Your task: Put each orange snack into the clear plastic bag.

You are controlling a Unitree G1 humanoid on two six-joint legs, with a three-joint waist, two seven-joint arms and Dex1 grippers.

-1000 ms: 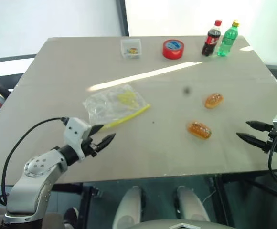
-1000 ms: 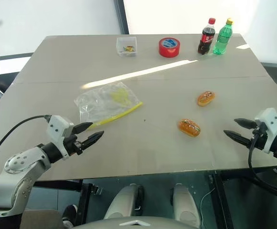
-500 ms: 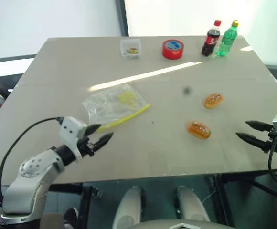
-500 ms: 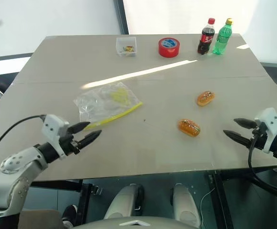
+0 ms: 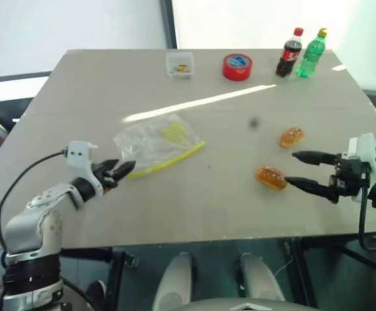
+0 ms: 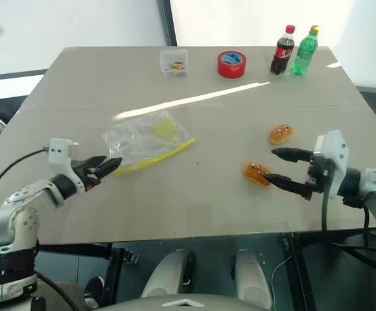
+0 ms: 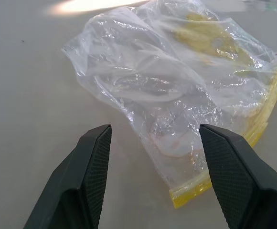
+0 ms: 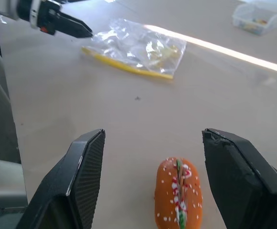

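So far nothing bagged, operator. Your left gripper spread, empty, aimed at near corner of clear plastic bag, just short of it; bag flat, left of table middle. Both orange snacks out on table: near snack just ahead of and below spread fingers of your right gripper, not yet pinched; far snack just beyond. Both pickups and drops left.

Room: wide bare table between bag and snacks. Near edge close under both grippers; box, tape roll, bottles well apart at far edge.
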